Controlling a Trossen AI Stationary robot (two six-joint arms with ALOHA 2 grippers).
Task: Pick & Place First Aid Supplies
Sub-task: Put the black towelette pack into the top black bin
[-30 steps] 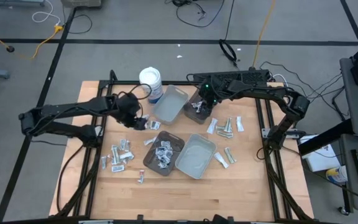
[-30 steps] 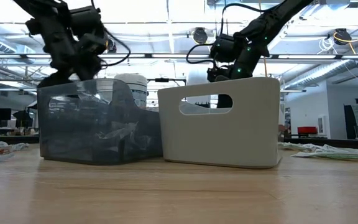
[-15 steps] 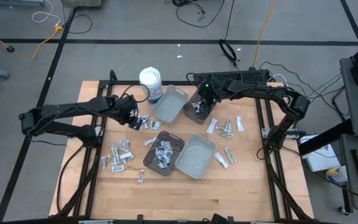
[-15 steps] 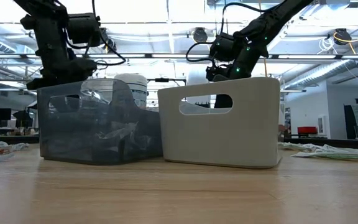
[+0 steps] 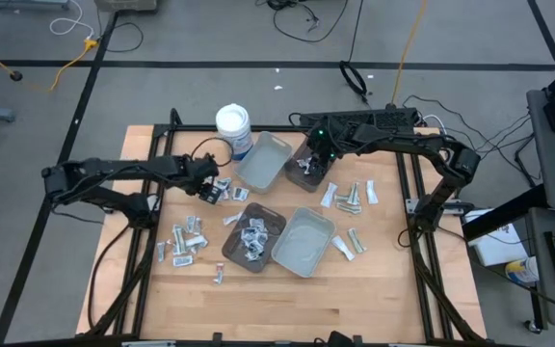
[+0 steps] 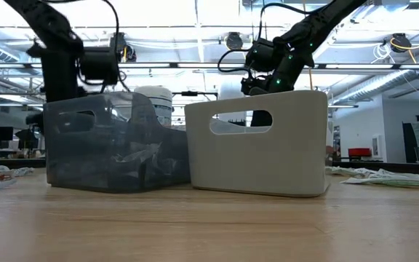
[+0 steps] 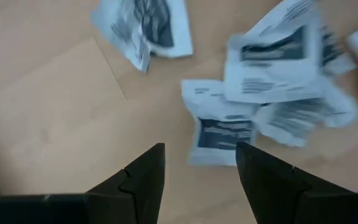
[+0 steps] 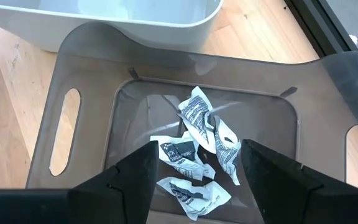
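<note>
The first aid supplies are small white packets. A cluster of them (image 5: 224,188) lies on the wooden table at far left, and more (image 5: 186,239) lie nearer the left front. My left gripper (image 7: 199,158) points steeply down over the cluster, open, and one packet (image 7: 219,134) lies flat on the wood just beyond its fingertips. My right gripper (image 8: 194,163) hangs open above the far brown tray (image 8: 79,74), which holds several crumpled packets (image 8: 197,146). Nothing is between either gripper's fingers.
A white tub (image 5: 234,123) stands at the far left. A grey tray (image 5: 263,161) sits beside the far brown tray (image 5: 306,172). A second brown tray (image 5: 253,236) with packets and a grey tray (image 5: 303,241) sit at mid-table. More packets (image 5: 350,198) lie to the right.
My left gripper has come down toward the packet cluster at the table's far left and tipped over until it points steeply downward. Its fingers stay apart. The packets have not moved.
</note>
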